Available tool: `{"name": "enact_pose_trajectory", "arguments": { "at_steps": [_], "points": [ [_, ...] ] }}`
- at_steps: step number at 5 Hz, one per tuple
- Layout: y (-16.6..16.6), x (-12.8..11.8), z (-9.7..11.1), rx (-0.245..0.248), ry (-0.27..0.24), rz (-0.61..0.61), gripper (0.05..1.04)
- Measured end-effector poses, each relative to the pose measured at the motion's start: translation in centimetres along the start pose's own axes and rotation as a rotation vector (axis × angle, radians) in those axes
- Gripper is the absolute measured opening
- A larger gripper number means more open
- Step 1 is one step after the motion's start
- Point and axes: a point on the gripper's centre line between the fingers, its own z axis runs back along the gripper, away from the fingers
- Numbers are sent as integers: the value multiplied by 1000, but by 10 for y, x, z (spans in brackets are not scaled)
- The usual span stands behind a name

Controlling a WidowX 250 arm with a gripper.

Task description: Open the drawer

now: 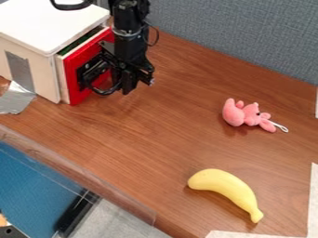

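Woodgrain tbl (155, 135), claw (123, 83) @ flat-front drawer (71, 69)

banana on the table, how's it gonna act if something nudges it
The banana lies on its side and is curved, so it would probably rock or swivel rather than roll far. Its smooth-looking skin may let it slide on the bare wood. It holds its arc without sagging, so likely fairly stiff.

Red is shown on the drawer front (72, 88), white on the top of the cabinet (49, 23) and pale beige on its side, which is marked by grey tape (20, 72). The claw (116, 87) is finished in black. The bench (155, 135) is coloured reddish brown, streaked with darker grain. Pink is carried by the soft toy (250, 115), yellow by the banana (227, 183); the partition (248, 37) is flecked in blue-grey
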Motion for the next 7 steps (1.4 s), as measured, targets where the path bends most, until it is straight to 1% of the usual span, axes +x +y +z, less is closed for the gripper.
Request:
{"name": "enact_pose_trajectory", "arguments": {
  "at_steps": [1,3,4,6,7],
  "points": [
    [-4,1,1,-29,3,12,157],
    [-22,2,1,-71,12,5,155],
    [-25,3,1,-77,11,3,155],
    [-41,10,4,-101,10,-2,155],
    [-47,14,4,-126,19,8,155]
  ]
}}
